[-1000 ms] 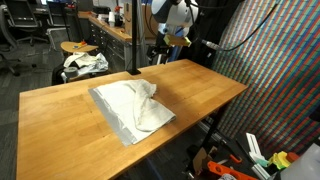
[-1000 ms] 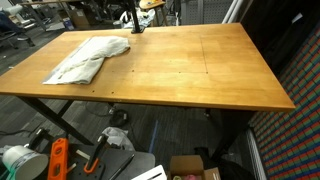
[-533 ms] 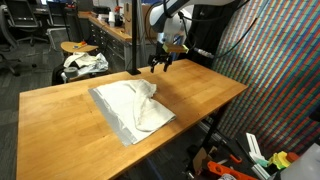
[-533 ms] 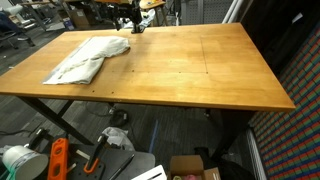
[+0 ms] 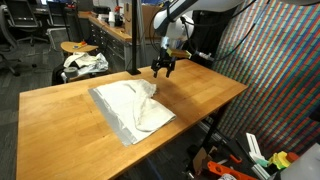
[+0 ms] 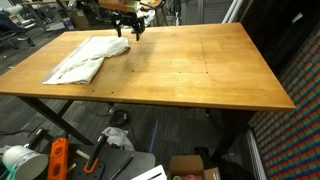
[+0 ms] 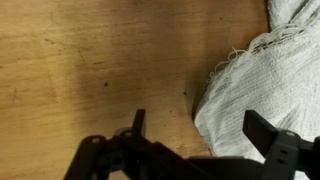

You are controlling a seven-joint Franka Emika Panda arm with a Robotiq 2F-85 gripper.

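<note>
in an exterior view the table (image 6: 200, 75) runs its near edge straight across the front. behind that edge a broad stretch of bare wood lies open beside the cloth (image 6: 85, 58). the cloth is white and rumpled. it lies toward a far corner of the table, and one end reaches close to the table's edge but stays inside it.

in the wrist view the cloth (image 7: 265, 75) ends in a frayed hem on bare wood, with free board beside it. the gripper (image 7: 197, 125) hangs over that hem, jaws spread wide, nothing between them. one finger (image 7: 265, 130) is over cloth, the other over wood. i cannot tell whether it touches the cloth.

in both exterior views the gripper (image 5: 162, 68) (image 6: 130, 30) is above the cloth's far end, near the table's far edge, beside a black pole (image 5: 134, 40).
</note>
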